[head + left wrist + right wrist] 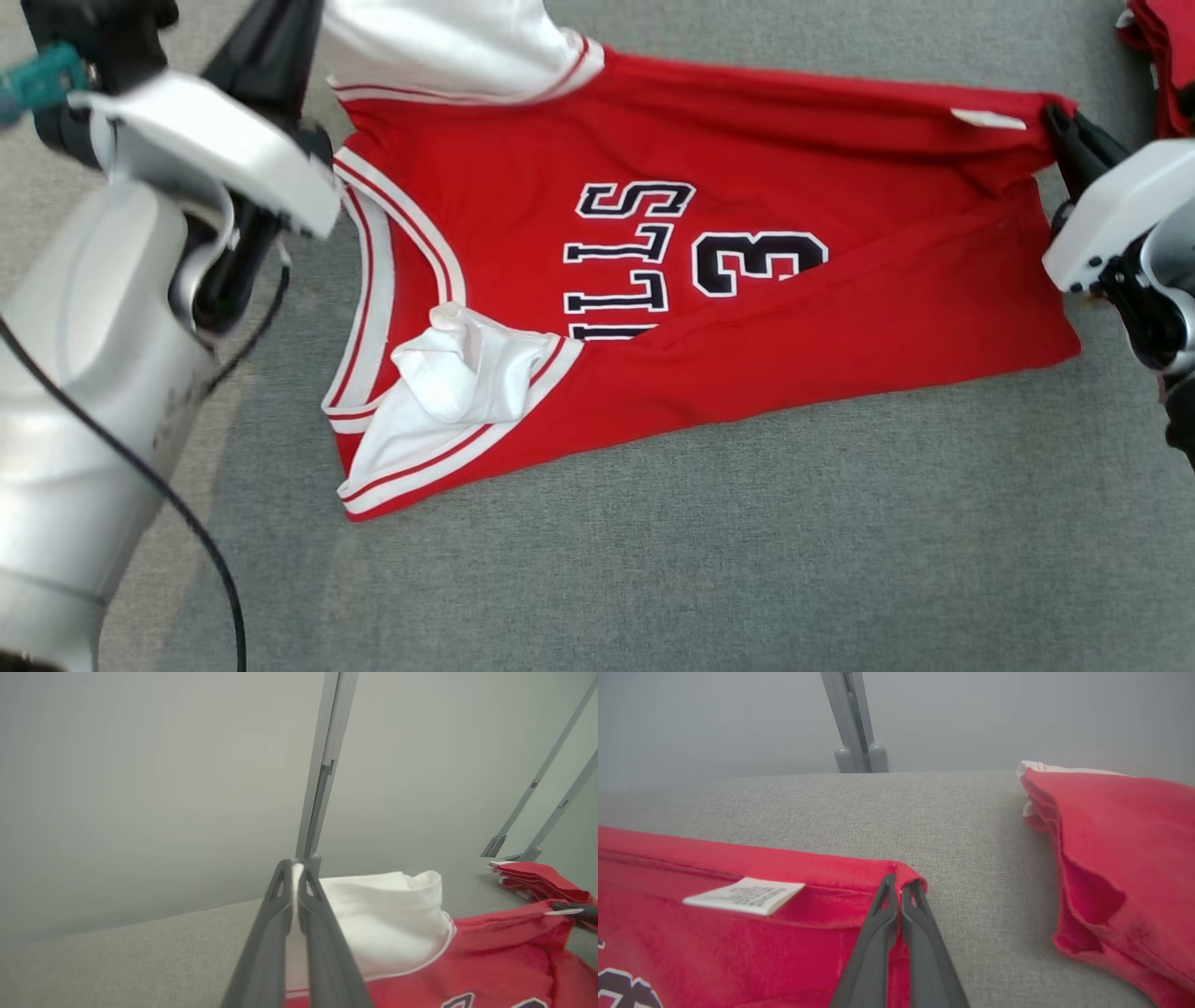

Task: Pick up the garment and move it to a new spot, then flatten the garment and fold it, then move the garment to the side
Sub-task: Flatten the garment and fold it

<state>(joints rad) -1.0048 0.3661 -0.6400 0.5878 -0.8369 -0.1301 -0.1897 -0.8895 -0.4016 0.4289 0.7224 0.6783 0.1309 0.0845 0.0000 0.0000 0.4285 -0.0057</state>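
Grey cloth (653, 560) is covered by a red jersey (747, 308) laid flat. Its white shoulder is pinched by the left gripper (297, 870), its hem corner by the right gripper (899, 886), arms raised at opposite ends.

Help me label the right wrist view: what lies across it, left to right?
Left to right: white care label → right gripper pinching the jersey corner → bare grey surface → pile of red garments.

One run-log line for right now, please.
left gripper: shut on jersey, white fabric | right gripper: shut on jersey, red hem corner | jersey: spread on grey surface, near shoulder bunched
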